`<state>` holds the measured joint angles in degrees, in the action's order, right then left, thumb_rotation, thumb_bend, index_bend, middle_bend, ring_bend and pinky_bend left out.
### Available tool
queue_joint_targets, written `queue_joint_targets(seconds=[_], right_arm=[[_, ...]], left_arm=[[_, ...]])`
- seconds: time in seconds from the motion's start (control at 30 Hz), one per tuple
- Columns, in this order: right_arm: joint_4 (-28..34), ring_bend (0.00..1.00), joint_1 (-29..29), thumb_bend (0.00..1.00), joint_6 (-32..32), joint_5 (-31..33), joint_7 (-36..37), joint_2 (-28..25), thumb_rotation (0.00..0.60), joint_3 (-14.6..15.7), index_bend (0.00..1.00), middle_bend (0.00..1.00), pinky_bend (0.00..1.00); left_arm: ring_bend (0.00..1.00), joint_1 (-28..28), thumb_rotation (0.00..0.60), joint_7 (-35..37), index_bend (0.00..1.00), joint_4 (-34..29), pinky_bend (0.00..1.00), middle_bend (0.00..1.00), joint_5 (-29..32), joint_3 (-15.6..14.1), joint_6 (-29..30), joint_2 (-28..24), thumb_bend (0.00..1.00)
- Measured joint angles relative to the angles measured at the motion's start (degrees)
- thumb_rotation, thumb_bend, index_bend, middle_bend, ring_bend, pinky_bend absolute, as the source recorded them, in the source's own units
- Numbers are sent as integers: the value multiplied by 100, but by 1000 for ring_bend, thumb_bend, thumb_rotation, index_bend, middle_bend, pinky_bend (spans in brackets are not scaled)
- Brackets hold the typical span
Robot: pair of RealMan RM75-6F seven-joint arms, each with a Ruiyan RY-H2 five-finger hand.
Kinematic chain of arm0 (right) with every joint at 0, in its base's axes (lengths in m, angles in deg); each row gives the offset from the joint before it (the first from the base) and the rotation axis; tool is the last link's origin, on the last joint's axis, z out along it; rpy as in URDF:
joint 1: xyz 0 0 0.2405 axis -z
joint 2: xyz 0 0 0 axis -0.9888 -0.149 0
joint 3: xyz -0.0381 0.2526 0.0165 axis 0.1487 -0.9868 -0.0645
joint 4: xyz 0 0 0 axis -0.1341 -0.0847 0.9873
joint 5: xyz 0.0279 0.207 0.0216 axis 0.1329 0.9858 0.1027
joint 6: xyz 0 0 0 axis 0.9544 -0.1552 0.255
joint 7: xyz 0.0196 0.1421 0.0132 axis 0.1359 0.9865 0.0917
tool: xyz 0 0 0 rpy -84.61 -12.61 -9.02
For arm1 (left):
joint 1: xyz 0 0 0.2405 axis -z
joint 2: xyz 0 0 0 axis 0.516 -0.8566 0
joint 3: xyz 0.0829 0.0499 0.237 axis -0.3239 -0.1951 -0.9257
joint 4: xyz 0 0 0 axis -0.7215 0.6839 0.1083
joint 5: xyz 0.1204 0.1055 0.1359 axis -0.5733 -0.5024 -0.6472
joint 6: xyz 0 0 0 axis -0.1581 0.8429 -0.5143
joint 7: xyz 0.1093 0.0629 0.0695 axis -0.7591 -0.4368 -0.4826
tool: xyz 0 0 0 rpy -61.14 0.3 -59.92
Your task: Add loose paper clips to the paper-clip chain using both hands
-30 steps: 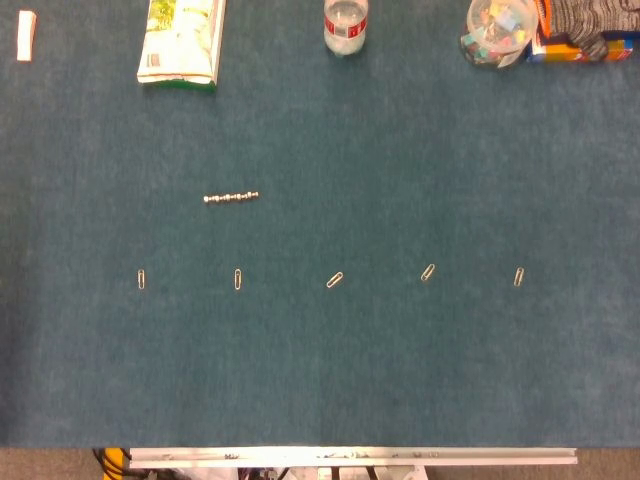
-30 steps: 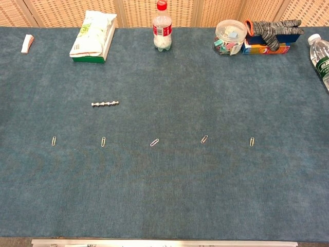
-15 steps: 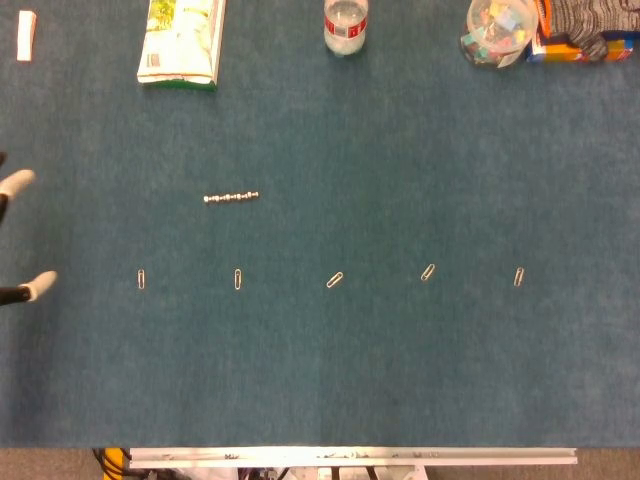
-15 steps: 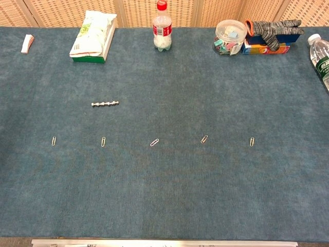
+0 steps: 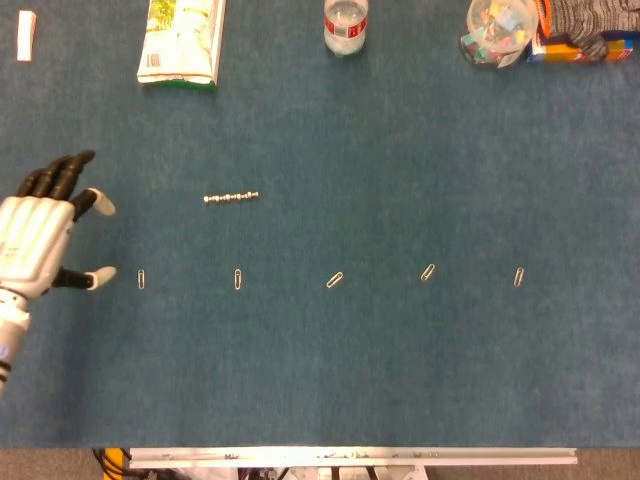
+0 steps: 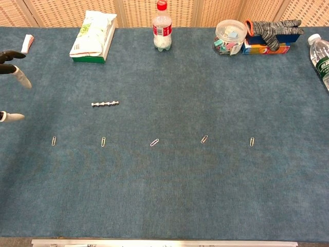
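Head overhead, chest oblique (both share table [image 5: 400,380]).

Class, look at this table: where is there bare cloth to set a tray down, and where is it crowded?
Bare: the near strip between the row of loose clips and the table's metal edge, and the middle right of the chain. Crowded: the far edge, from tissue pack to clip jar; the left robot hand occupies the left side.

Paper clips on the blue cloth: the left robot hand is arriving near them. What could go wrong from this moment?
1. The leftmost paper clip lies flat on the blue cloth, so the left robot hand, open beside it, may push it instead of lifting it.
2. The paper-clip chain lies loose nearby; a sweep of the hand could drag it.
3. The right robot hand is not in view, yet linking probably needs both.
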<state>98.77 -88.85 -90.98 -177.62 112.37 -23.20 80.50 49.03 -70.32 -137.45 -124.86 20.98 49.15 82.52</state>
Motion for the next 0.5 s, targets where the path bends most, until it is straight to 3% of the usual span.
queue_joint_targets(seconds=[0.5], right_arm=[[-107,63,-29,0,132,126,322,-57,600,-46,140,156,369]], left_arm=[[53,1225,600,-1105,370,303,111,70,1761,354,-846,817,0]])
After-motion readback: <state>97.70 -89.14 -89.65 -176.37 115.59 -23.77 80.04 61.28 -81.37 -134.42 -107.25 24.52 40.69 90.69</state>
